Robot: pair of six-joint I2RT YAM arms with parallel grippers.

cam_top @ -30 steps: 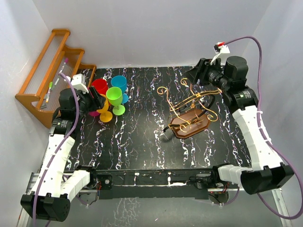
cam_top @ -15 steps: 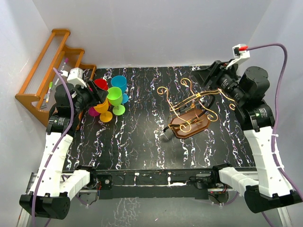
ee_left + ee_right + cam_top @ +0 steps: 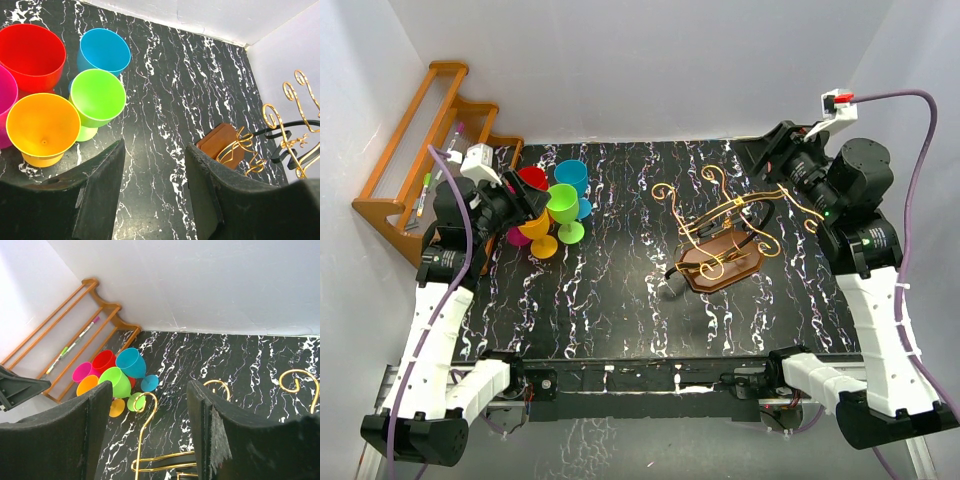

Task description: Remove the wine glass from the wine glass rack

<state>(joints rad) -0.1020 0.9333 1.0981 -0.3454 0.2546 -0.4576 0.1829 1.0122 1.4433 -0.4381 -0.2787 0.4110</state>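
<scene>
The wine glass rack (image 3: 725, 225), gold wire scrolls on a dark brown wooden base, stands right of the table's middle. No wine glass lies in it; the dark curved pieces are its own metal parts. The rack also shows in the left wrist view (image 3: 225, 144) and its gold hooks in the right wrist view (image 3: 145, 425). My right gripper (image 3: 767, 152) is open and empty, raised behind the rack; in its own view (image 3: 150, 387) nothing is between the fingers. My left gripper (image 3: 525, 205) is open and empty (image 3: 155, 150), far left of the rack.
Several coloured plastic glasses stand clustered at the back left: red (image 3: 531, 181), blue (image 3: 572, 176), green (image 3: 561, 203), orange (image 3: 537, 228). An orange-brown stepped shelf (image 3: 430, 120) with pens leans on the left wall. White walls enclose the table.
My right arm has lifted and swung back to the right, away from the rack. My left gripper has lifted slightly near the coloured glasses. The rack has not moved.
</scene>
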